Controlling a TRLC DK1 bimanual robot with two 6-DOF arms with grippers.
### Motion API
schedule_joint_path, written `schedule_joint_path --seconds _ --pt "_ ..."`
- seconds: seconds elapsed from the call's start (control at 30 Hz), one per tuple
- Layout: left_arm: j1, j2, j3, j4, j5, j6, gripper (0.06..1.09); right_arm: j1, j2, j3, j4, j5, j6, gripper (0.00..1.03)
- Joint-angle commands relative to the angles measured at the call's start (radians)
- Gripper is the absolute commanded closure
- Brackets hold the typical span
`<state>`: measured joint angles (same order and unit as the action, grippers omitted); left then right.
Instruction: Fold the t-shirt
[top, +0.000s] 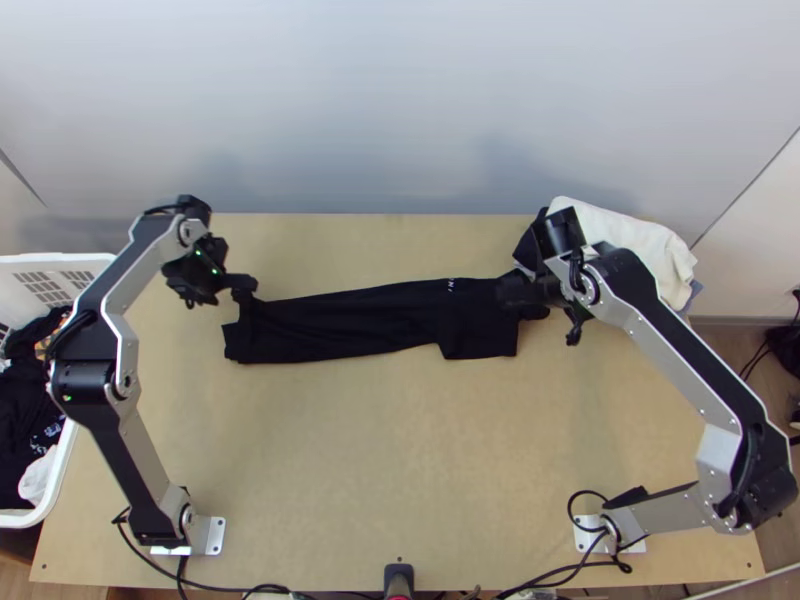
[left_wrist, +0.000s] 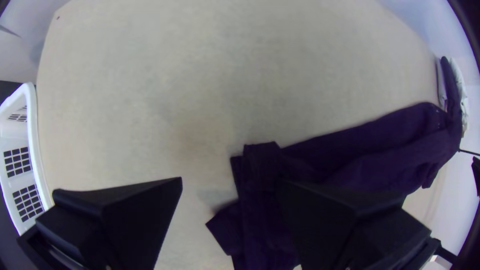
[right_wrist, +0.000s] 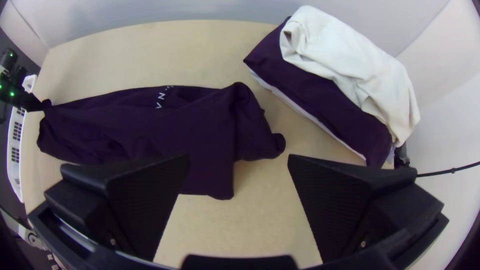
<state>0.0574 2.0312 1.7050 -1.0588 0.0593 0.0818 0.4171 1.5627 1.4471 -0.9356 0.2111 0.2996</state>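
Observation:
In the top view the black t-shirt (top: 350, 325) lies as a long folded strip across the table's middle. My left gripper (top: 245, 285) is at the strip's left end, and in the left wrist view my left gripper (left_wrist: 230, 200) stands open above the cloth's end. At the strip's right end, in the top view, is my right gripper (top: 515, 290). The right wrist view has my right gripper (right_wrist: 239, 165) open, its fingers apart over the t-shirt (right_wrist: 150, 125) and bare table. The shirt's right end looks bunched there.
A stack of folded cloths with a white one (top: 620, 235) on top lies at the table's back right corner. A white basket (top: 85, 265) holding clothes stands beyond the left edge. Bare wood (top: 400, 450) lies in front of the shirt.

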Motion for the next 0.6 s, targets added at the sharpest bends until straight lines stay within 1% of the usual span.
schedule_joint_path --seconds 0.0,0.07,0.13,0.17,0.2,0.3,0.4,0.57 --pt "0.076 -0.054 0.010 -0.001 0.070 -0.013 0.11 -0.006 -0.070 -0.065 -0.005 -0.003 -0.013 0.12" --pt "0.119 -0.085 -0.013 -0.013 0.212 -0.030 0.11 -0.005 -0.081 -0.082 -0.005 -0.003 -0.013 0.12" --pt "0.160 -0.100 -0.041 -0.032 0.370 -0.079 0.11 0.002 -0.092 -0.097 -0.003 -0.004 -0.008 0.12" --pt "0.174 -0.103 -0.062 -0.041 0.416 -0.085 0.11 0.003 -0.092 -0.102 -0.003 -0.004 -0.005 0.12" --pt "0.179 -0.106 -0.087 -0.044 0.430 -0.099 0.11 0.006 -0.093 -0.105 -0.003 -0.004 -0.005 0.12" --pt "0.182 -0.129 -0.174 -0.070 0.473 -0.077 0.11 0.008 -0.095 -0.113 0.000 -0.004 -0.005 0.12" --pt "0.183 -0.158 -0.251 -0.066 0.554 -0.073 0.11 0.008 -0.099 -0.117 0.001 -0.004 -0.004 0.12" --pt "0.176 -0.163 -0.329 0.017 0.544 -0.071 0.11 0.009 -0.107 -0.117 0.004 -0.004 -0.005 0.12"
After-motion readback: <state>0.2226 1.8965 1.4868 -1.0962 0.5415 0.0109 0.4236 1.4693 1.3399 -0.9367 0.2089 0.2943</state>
